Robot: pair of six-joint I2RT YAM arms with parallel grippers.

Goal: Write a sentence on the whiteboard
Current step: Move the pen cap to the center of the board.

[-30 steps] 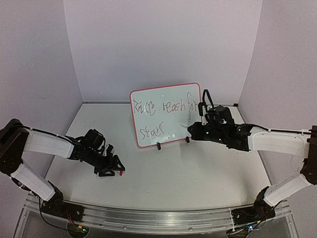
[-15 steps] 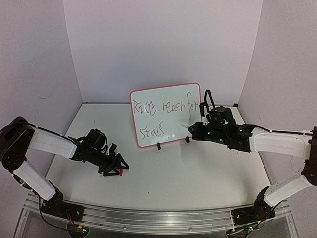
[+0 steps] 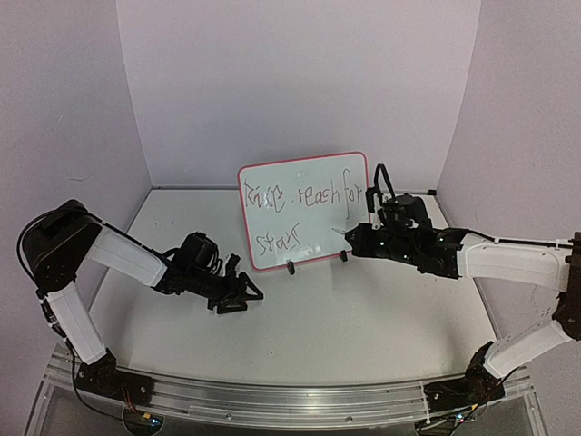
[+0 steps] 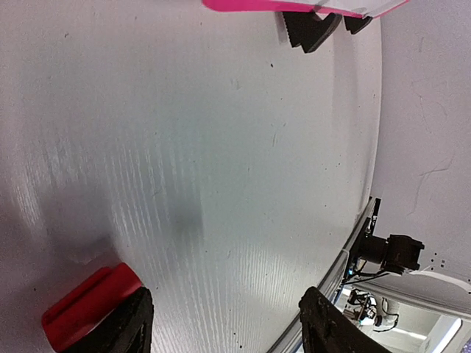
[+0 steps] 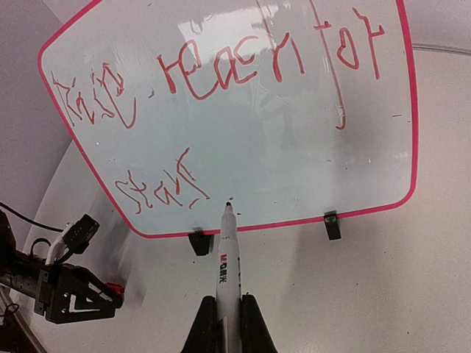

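The whiteboard (image 3: 313, 227) stands upright mid-table on two black clip feet. The sentence (image 3: 305, 196) is on it in two lines, red in the right wrist view (image 5: 221, 73). My right gripper (image 3: 356, 238) is shut on a white marker (image 5: 228, 257). The marker's tip is at the board's lower part, just right of the last word. My left gripper (image 3: 243, 295) is low over the table, front left of the board, its jaws wide apart. A red cap (image 4: 88, 305) sits against one finger (image 4: 132, 323). The board's pink lower edge (image 4: 294, 6) shows in the left wrist view.
Lilac walls enclose the table on three sides. A metal rail (image 3: 290, 400) runs along the near edge, with both arm bases on it. The board's clip feet (image 5: 333, 224) stand on the white tabletop (image 3: 363, 309).
My left arm has swung right, bringing its gripper from the table's left part to just front left of the board. The right gripper and marker have barely moved.
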